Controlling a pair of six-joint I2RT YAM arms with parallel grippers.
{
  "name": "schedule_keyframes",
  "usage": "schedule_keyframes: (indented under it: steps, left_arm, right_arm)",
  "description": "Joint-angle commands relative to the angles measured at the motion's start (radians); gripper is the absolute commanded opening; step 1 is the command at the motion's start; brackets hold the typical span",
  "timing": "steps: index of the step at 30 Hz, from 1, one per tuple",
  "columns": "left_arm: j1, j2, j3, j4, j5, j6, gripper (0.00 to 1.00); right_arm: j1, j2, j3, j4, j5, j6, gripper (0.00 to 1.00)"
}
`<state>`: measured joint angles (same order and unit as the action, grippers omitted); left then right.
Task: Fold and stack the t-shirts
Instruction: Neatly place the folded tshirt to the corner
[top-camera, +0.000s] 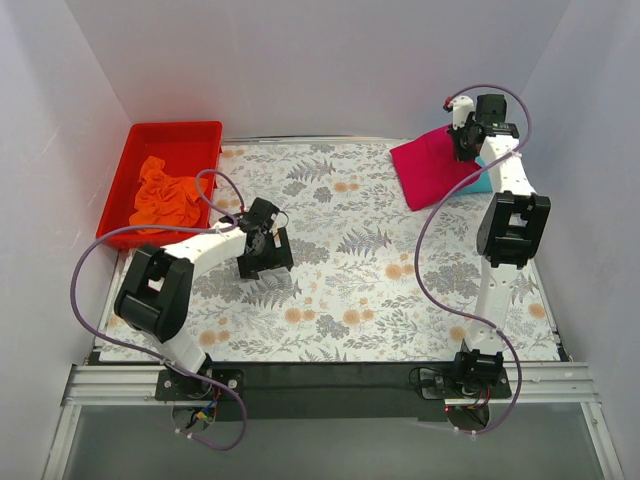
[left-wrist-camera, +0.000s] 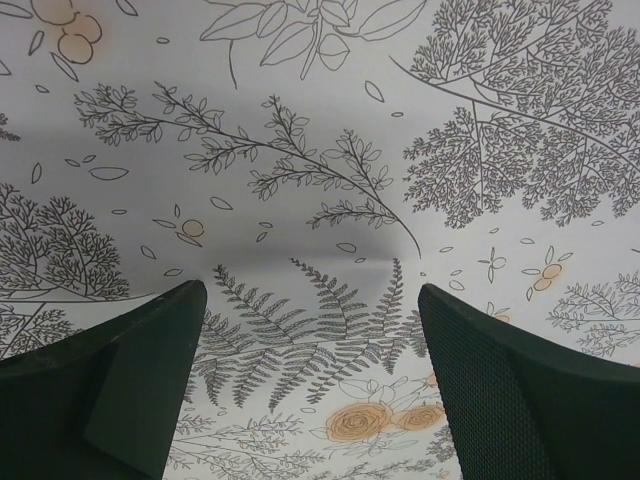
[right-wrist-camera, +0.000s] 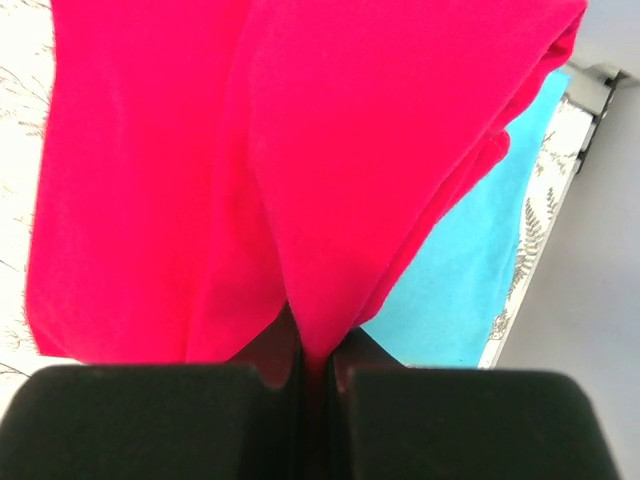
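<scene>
The folded crimson-pink t-shirt (top-camera: 428, 165) lies at the back right on the turquoise blue t-shirt (top-camera: 479, 183), which peeks out beneath it. My right gripper (top-camera: 466, 143) is shut on a pinch of the crimson-pink shirt (right-wrist-camera: 330, 160); the blue shirt (right-wrist-camera: 465, 270) shows beside it. The orange t-shirt (top-camera: 165, 193) lies crumpled in the red bin. My left gripper (top-camera: 265, 255) is open and empty, hovering low over the patterned cloth (left-wrist-camera: 320, 200) left of centre, its fingers (left-wrist-camera: 500, 390) wide apart.
The red plastic bin (top-camera: 140, 146) stands at the back left. A floral tablecloth (top-camera: 370, 290) covers the table. White walls close in on both sides and at the back. Purple cables loop from both arms.
</scene>
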<state>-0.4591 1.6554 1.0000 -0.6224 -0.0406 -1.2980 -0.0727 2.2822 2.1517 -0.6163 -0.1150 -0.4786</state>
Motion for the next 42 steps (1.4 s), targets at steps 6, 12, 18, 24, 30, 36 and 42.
schedule_keyframes:
  steps: [6, 12, 18, 24, 30, 36, 42]
  left_arm:
    - [0.007, 0.017, 0.048, -0.007, 0.022, 0.008, 0.80]
    - [0.005, 0.018, 0.060, -0.016, 0.015, 0.014, 0.80]
    - [0.007, 0.018, 0.049, -0.016, 0.013, 0.012, 0.80]
    - [0.007, 0.029, 0.055, -0.017, 0.013, 0.016, 0.80]
    - [0.007, 0.035, 0.048, -0.020, 0.015, 0.017, 0.80]
    - [0.007, 0.037, 0.045, -0.036, 0.010, 0.020, 0.80]
    - [0.007, 0.044, 0.045, -0.042, 0.007, 0.019, 0.80]
  right_arm:
    - [-0.021, -0.095, 0.088, 0.064, -0.120, 0.026, 0.01]
    - [-0.042, -0.089, 0.109, 0.093, -0.160, 0.078, 0.01]
    - [-0.078, -0.087, 0.111, 0.132, -0.186, 0.107, 0.01]
    - [-0.101, -0.067, 0.112, 0.142, -0.181, 0.092, 0.03]
    - [-0.105, -0.020, 0.083, 0.170, -0.144, 0.034, 0.08]
    - [-0.104, 0.057, 0.062, 0.223, -0.054, -0.008, 0.10]
    - [-0.105, 0.105, 0.022, 0.297, 0.041, -0.026, 0.12]
